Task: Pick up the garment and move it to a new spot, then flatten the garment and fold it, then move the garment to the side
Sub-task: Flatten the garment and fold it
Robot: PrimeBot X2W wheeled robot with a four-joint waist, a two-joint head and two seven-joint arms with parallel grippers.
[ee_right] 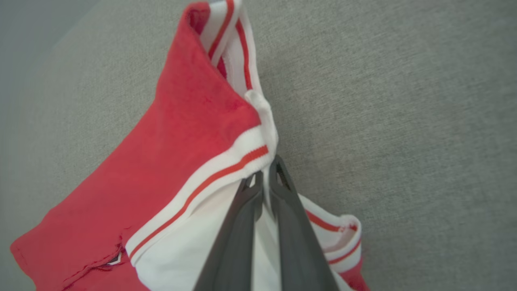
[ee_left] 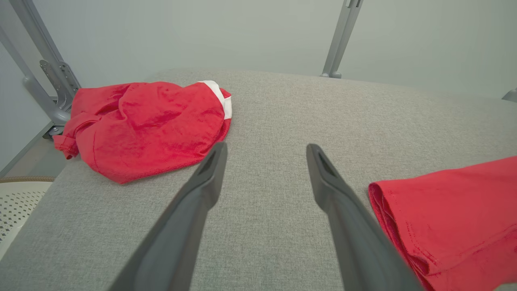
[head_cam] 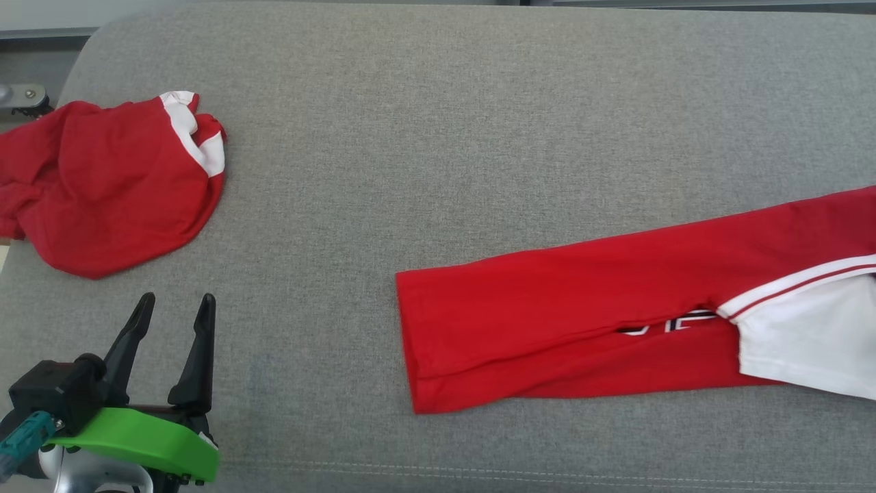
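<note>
Right gripper [ee_right: 266, 171] pinches the shirt [head_cam: 582, 308] by its thin white edge, which may slip when lifted; left gripper [head_cam: 176, 305] gapes wide, left of shirt.

- Head view: my head camera looks steeply down from well above onto the grey padded surface [head_cam: 438, 103], whose far edge runs along the top. My left gripper [head_cam: 176, 299] sits at lower left.
- Left wrist view: set low and near the surface, facing almost level along my 2 left fingers [ee_left: 194, 210] toward a pale wall [ee_left: 242, 32].
- Right wrist view: very close, looking down along my right gripper [ee_right: 266, 171] onto the laid-out garment [ee_right: 194, 133].
- Overlap: head and left wrist views share the crumpled garment [head_cam: 109, 192] and the laid-out garment's hem end. Head and right wrist views share its white striped part.
</note>
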